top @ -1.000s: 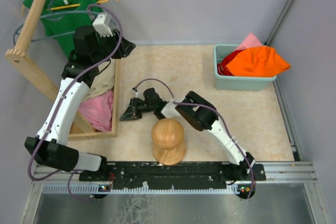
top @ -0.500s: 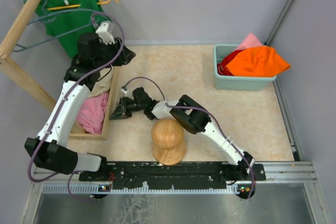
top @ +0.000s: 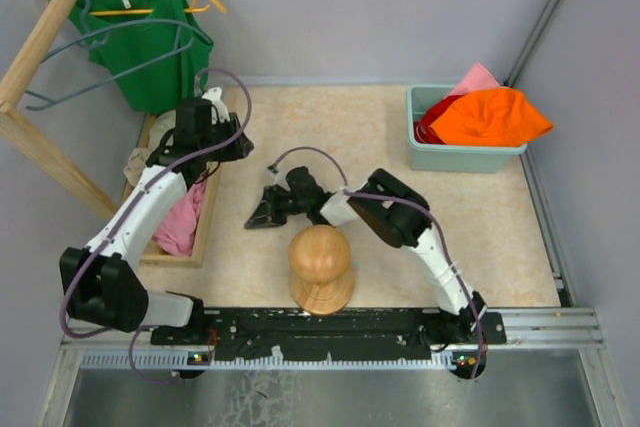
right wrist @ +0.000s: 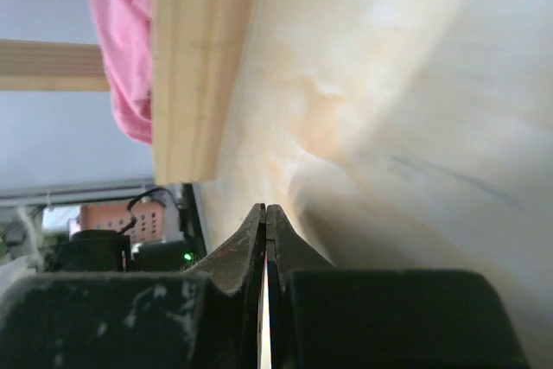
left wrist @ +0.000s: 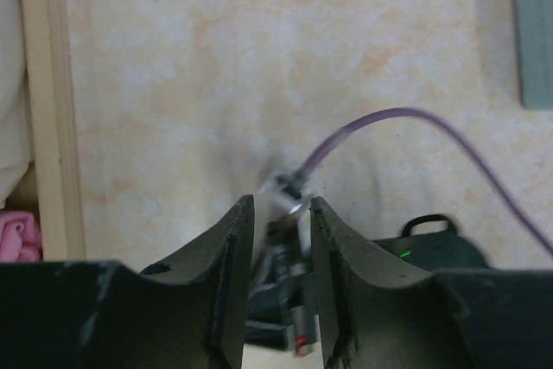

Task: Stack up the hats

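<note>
The orange hat (top: pixel 497 115) lies on top of a teal bin (top: pixel 462 158) at the back right. A red hat (top: pixel 429 130) and a pink hat (top: pixel 477 78) peek out beneath and behind it. My left gripper (top: pixel 237 139) (left wrist: pixel 278 205) hovers over the right rim of a wooden crate (top: pixel 208 215), far from the hats. Its jaws stand apart with nothing between them. My right gripper (top: pixel 259 217) (right wrist: pixel 266 210) is shut and empty, low over the table just right of the crate. In the left wrist view the right arm's wrist and purple cable (left wrist: pixel 406 118) show past the fingers.
A wooden head-shaped stand (top: pixel 320 265) sits front centre, close to the right arm. The crate holds pink cloth (top: pixel 178 223) (right wrist: pixel 121 49) and beige cloth (top: pixel 140 161). A green tank top (top: pixel 148 42) hangs on a wooden rack (top: pixel 45 32) at the back left.
My left gripper has moved lower over the crate and narrowed slightly. The rack and crate have shifted left. My right gripper moved left, then back right, still shut.
</note>
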{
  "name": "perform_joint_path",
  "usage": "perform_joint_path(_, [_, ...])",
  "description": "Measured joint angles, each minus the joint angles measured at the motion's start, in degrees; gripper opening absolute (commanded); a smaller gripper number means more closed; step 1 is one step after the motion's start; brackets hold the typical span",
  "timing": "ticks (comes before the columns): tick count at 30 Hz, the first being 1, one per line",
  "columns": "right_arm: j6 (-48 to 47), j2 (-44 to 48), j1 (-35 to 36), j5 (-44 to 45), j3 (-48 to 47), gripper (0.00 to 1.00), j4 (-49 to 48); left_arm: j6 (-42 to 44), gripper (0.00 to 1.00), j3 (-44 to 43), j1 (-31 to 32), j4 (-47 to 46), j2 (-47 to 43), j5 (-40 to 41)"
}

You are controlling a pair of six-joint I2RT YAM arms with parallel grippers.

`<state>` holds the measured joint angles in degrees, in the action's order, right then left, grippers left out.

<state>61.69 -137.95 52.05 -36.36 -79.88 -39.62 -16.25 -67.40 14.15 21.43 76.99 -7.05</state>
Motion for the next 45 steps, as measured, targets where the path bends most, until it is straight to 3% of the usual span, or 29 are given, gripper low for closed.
perform_joint_path(6, [-7.91, 11.06, -11.21, 3.41, 13.09, 0.00, 7.15, 0.02, 0.19, 1.95, 0.00, -2.14, 6.51, 7.08])
perform_joint_path(10, [-14.73, 21.31, -17.66, 7.34, 18.43, 0.00, 15.37, -0.52, 0.10, -0.28, -0.33, -3.04, 15.82, 11.76])
perform_joint_path(16, [-22.14, 38.36, -19.82, 11.10, 24.90, 0.00, 23.15, -1.84, 0.03, -8.15, -1.57, -0.66, 29.16, 13.97])
perform_joint_path(23, [-28.41, 53.35, -23.96, 15.54, 30.32, 0.00, 31.95, -1.95, 0.01, -9.64, -4.37, 1.42, 32.24, 16.57])
perform_joint_path(30, [-30.93, 66.73, -26.05, 17.27, 37.33, 0.00, 37.62, -1.95, 0.02, -9.64, -11.21, 1.88, 32.94, 15.52])
perform_joint_path(37, [-32.30, 72.67, -26.84, 17.42, 40.09, 0.00, 43.10, -1.36, 0.03, -10.73, -14.38, 3.45, 33.35, 13.18])
perform_joint_path(41, [-33.29, 73.72, -26.86, 16.92, 40.15, 0.20, 49.94, -1.49, 0.13, -11.63, -15.26, 4.76, 33.44, 11.21])
perform_joint_path(45, [-33.55, 73.70, -26.86, 14.40, 40.17, 0.38, 57.46, -1.77, 0.37, -11.65, -12.22, 5.70, 31.28, 10.51])
